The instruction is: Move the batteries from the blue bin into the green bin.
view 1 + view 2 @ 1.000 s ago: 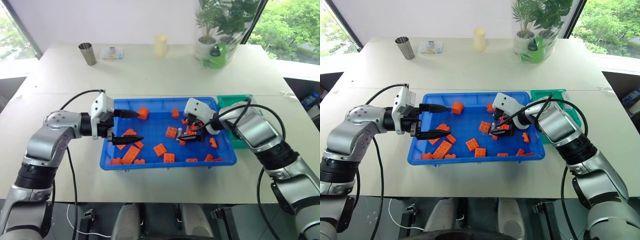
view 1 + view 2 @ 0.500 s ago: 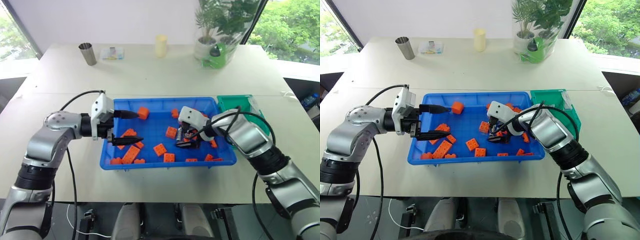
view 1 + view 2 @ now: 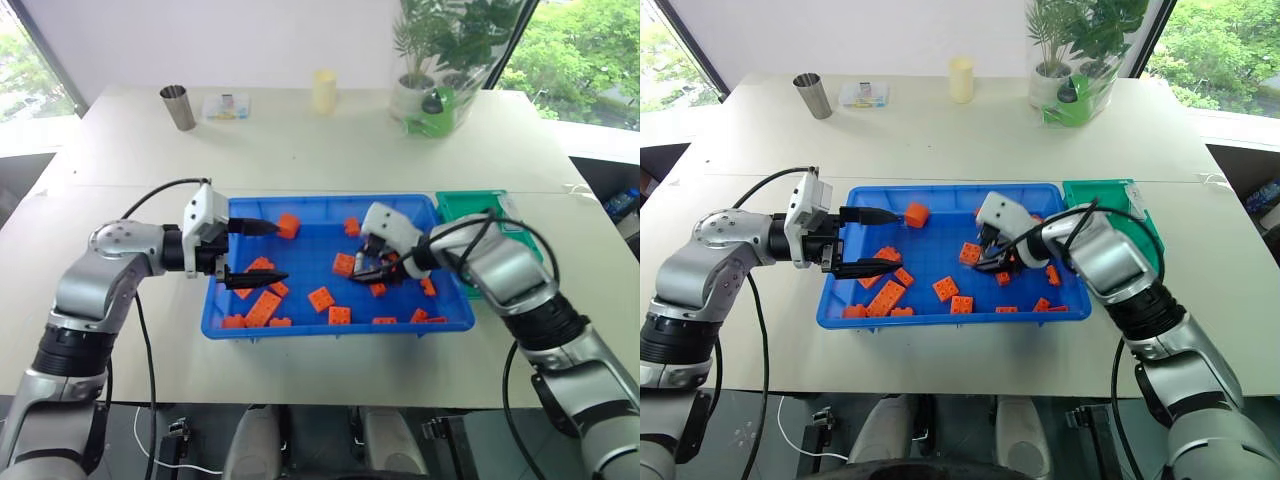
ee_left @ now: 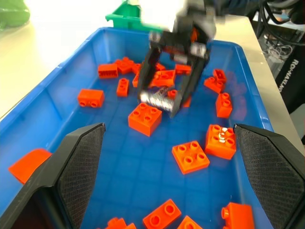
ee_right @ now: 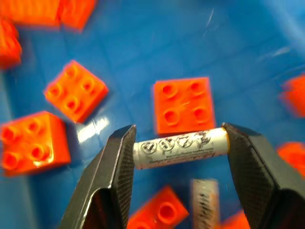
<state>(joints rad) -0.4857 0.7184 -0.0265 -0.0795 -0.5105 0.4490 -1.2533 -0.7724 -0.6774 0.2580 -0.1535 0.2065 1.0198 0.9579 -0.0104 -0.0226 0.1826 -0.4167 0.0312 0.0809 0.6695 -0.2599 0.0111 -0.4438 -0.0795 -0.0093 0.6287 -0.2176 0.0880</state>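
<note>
Right hand (image 5: 177,149) clamps a battery (image 5: 180,147) end to end, lifted over the blue bin (image 3: 300,328); left hand (image 3: 262,252) open, idle; next carry it right to green bin (image 3: 470,204), release there

Head pair looks down; wrist cameras sit close over the blue bin (image 3: 300,325).

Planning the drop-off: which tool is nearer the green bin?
Right. The right tool, gripping a battery, hangs over the right half of the blue bin; the left tool is across the blue bin.
</note>
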